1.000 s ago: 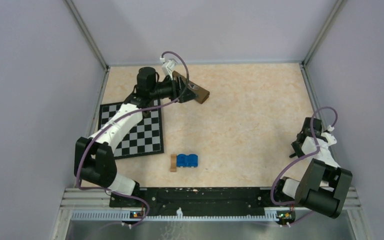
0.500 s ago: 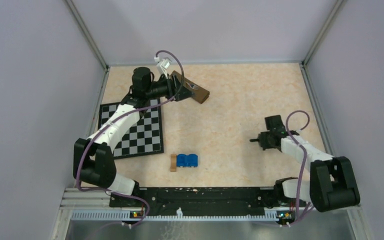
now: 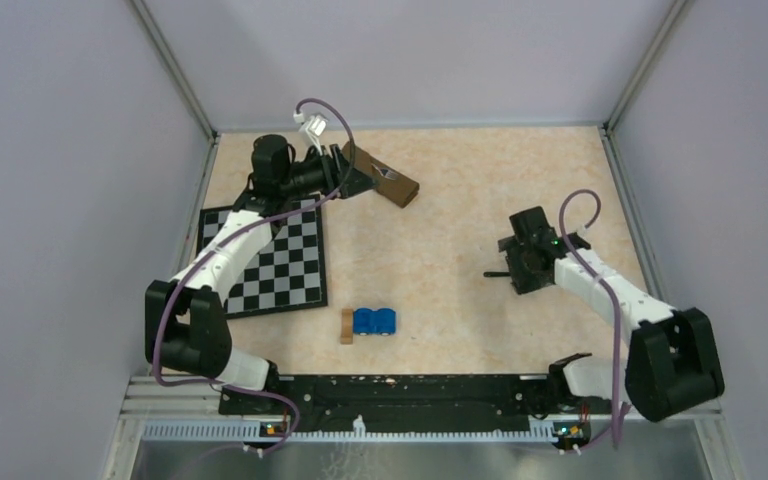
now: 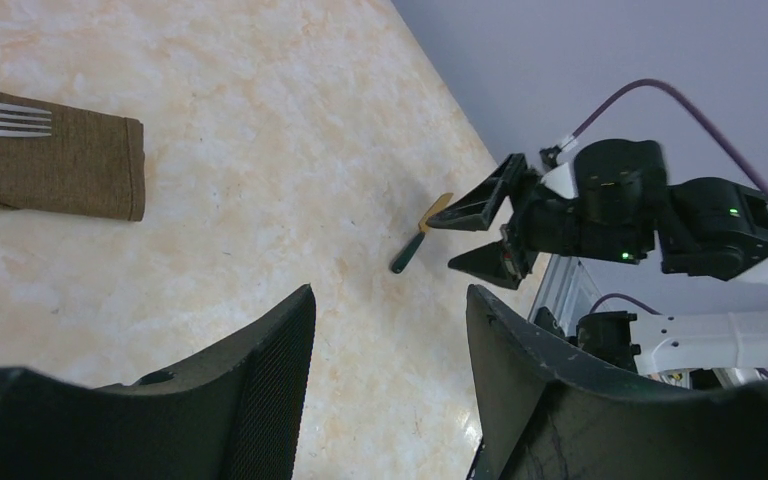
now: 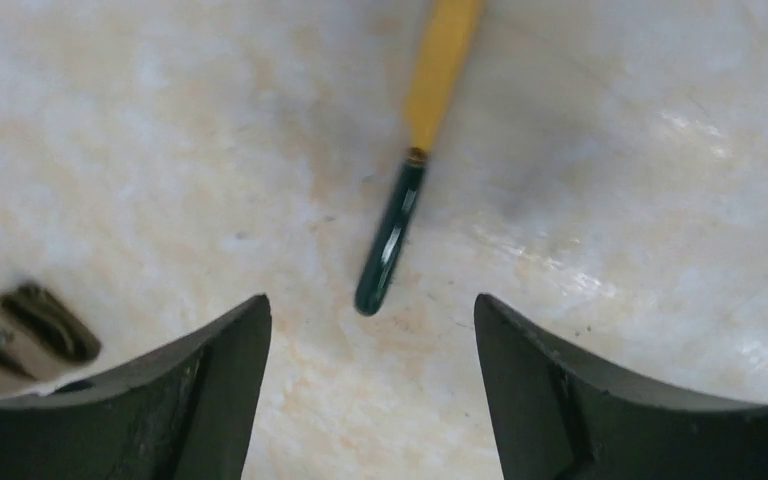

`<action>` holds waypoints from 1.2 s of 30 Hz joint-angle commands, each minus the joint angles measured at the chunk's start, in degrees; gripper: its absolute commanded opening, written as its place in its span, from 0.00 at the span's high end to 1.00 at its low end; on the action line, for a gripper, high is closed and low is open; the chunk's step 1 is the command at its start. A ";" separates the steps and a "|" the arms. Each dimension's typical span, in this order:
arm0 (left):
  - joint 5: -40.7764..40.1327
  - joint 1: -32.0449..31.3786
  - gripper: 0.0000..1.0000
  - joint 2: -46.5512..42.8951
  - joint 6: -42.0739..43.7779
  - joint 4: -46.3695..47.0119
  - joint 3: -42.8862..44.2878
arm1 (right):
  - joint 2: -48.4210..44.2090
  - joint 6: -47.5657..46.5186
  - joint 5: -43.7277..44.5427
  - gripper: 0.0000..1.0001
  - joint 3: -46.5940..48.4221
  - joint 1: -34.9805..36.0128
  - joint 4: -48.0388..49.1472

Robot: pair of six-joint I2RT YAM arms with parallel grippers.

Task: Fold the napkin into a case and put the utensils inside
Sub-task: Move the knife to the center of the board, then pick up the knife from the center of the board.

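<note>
R end effector (image 5: 365, 308) swung inward, now spread over utensil (image 5: 400, 205), dark end between jaws.

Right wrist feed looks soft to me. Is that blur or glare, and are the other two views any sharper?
Right wrist view: soft throughout, with a pale glare patch on the table right of the green-handled utensil, whose outline is readable. Left wrist view: sharper, fork tines on the case are distinct. Top view: evenly lit, no glare, though the utensil shows tiny.
</note>
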 commanded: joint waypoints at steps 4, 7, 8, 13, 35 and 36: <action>3.70 3.04 0.38 -3.85 -3.65 7.12 -1.33 | -14.50 -70.29 -3.38 0.29 6.41 1.52 14.75; 3.00 3.23 0.38 -5.25 -2.31 5.73 -0.85 | -18.16 -99.39 -13.77 0.31 4.99 1.47 18.51; 2.66 3.22 0.38 -5.78 -1.69 5.32 -0.72 | -19.18 -105.65 -16.98 0.31 5.26 1.51 17.90; 1.59 3.21 0.37 -6.92 0.34 3.42 -0.01 | -17.68 -139.73 -18.51 0.57 5.95 -0.66 11.38; 5.72 6.89 0.38 -5.90 -5.56 9.70 -1.84 | 6.99 -169.71 -37.56 0.35 4.18 -8.76 4.77; 5.67 6.91 0.38 -5.96 -5.44 9.59 -1.88 | 8.23 -170.35 -37.20 0.35 4.54 -8.76 4.48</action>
